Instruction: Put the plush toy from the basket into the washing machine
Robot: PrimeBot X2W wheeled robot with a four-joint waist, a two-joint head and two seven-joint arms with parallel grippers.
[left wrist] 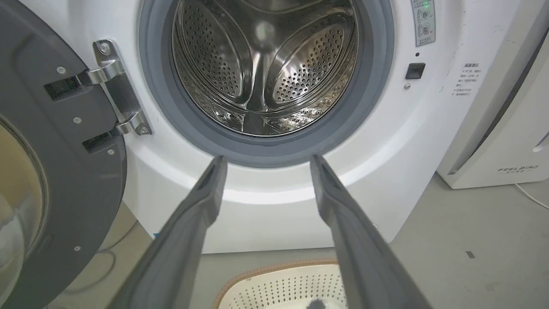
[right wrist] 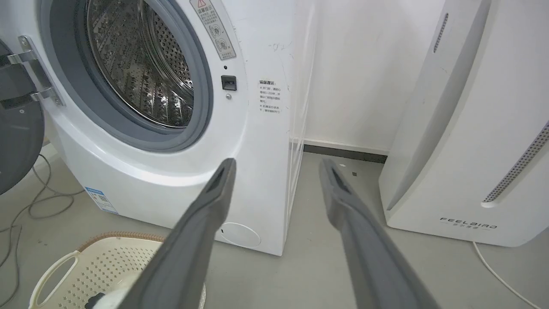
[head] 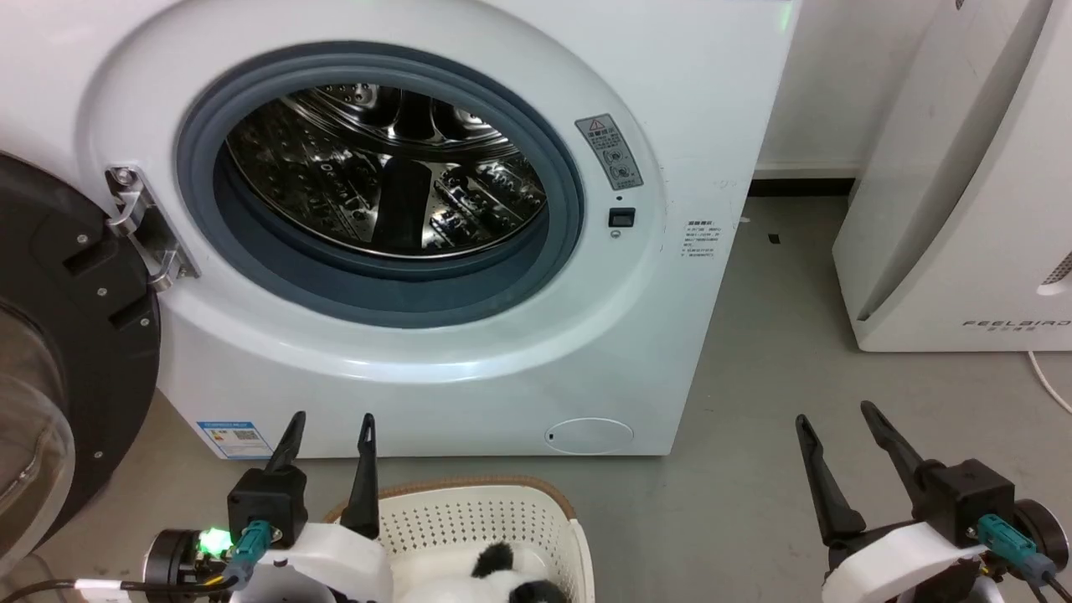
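The white washing machine (head: 469,352) stands ahead with its black-rimmed glass door (head: 59,352) swung open to the left and the steel drum (head: 385,167) bare. Before it on the floor sits the cream basket (head: 494,519), with the black-and-white plush toy (head: 494,578) lying inside at the head view's bottom edge. My left gripper (head: 332,423) is open, hovering over the basket's left rim. My right gripper (head: 837,414) is open over bare floor to the right. In the left wrist view the washing machine (left wrist: 386,141), the basket (left wrist: 274,287) and my left gripper (left wrist: 268,159) appear. In the right wrist view the basket (right wrist: 98,262) lies at lower left and my right gripper (right wrist: 279,162) is open.
A white slanted appliance lettered FEELBIRD (head: 963,209) stands to the right, with a white cable (head: 1051,381) on the floor beside it. Grey cables (right wrist: 34,206) lie on the floor left of the machine. Grey floor (head: 754,419) lies between the two appliances.
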